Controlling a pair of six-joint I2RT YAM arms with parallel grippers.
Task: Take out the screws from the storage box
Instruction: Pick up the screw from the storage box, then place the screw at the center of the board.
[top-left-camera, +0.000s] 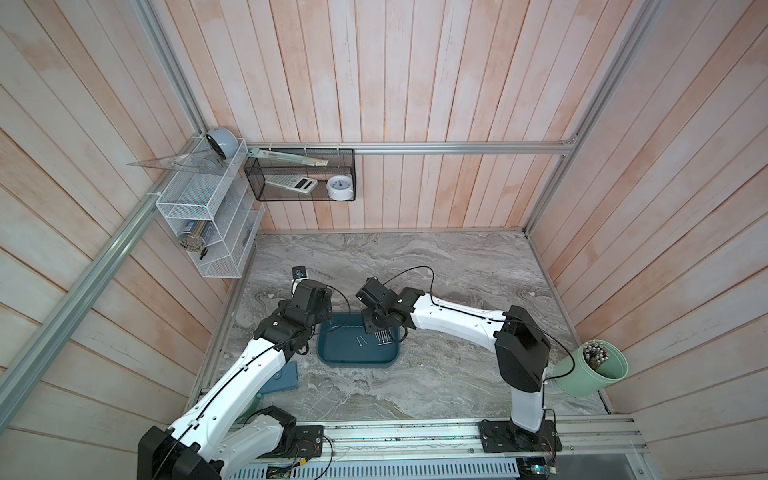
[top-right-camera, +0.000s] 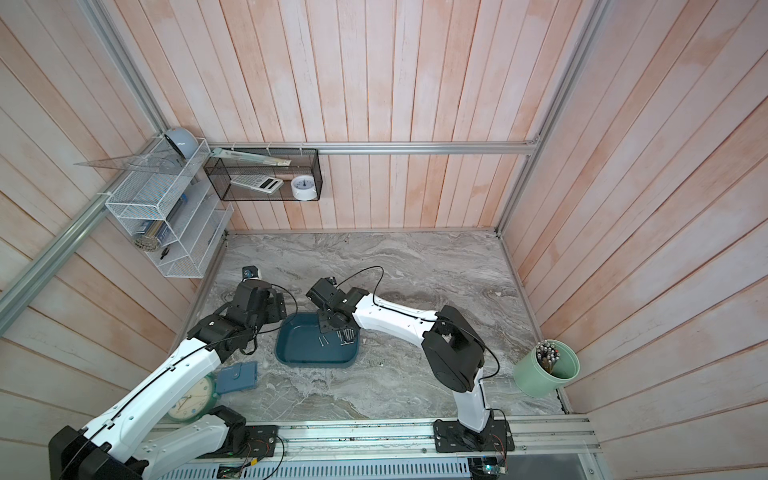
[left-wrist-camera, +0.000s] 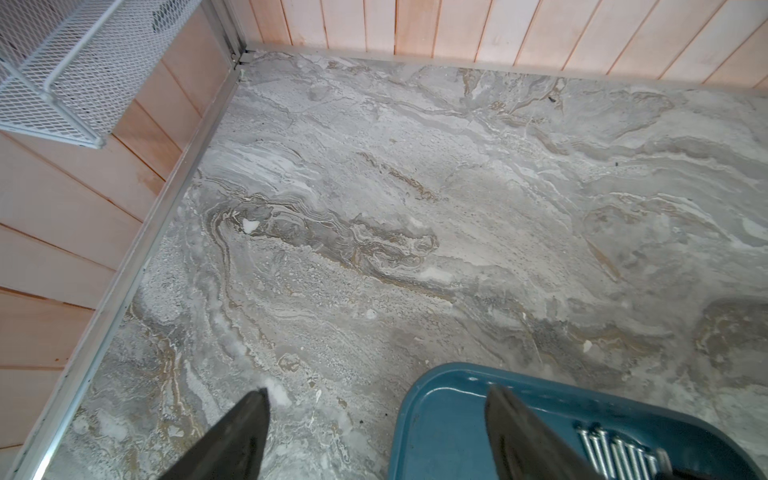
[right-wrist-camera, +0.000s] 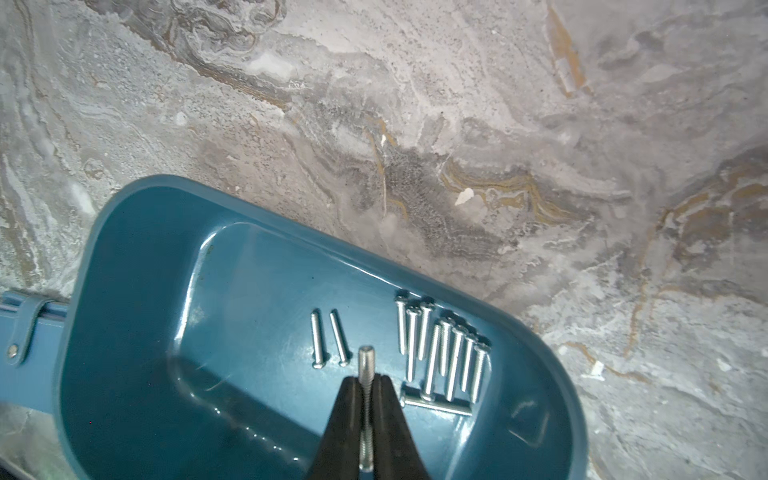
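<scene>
The storage box (right-wrist-camera: 137, 291), a shallow teal tray, lies mid-table in both top views (top-left-camera: 353, 365) (top-right-camera: 309, 362). Several silver screws (right-wrist-camera: 444, 353) lie bunched at one end of its floor, and two more (right-wrist-camera: 328, 338) lie apart beside them. My right gripper (right-wrist-camera: 365, 380) hangs over the box floor, shut on a single screw (right-wrist-camera: 365, 359) that sticks out past its fingertips. My left gripper (left-wrist-camera: 378, 392) is open and empty at the box's corner (left-wrist-camera: 440, 415), with one finger over the box and the other over the marble. The screws (left-wrist-camera: 615, 453) show at that view's edge.
A pale green cup of long rods (top-left-camera: 592, 368) leans at the table's right edge. A blue case (top-right-camera: 237, 376) and a round clock (top-right-camera: 191, 399) lie under the left arm. A white wire shelf (top-left-camera: 203, 232) and a black mesh basket (top-left-camera: 299, 174) hang on the walls.
</scene>
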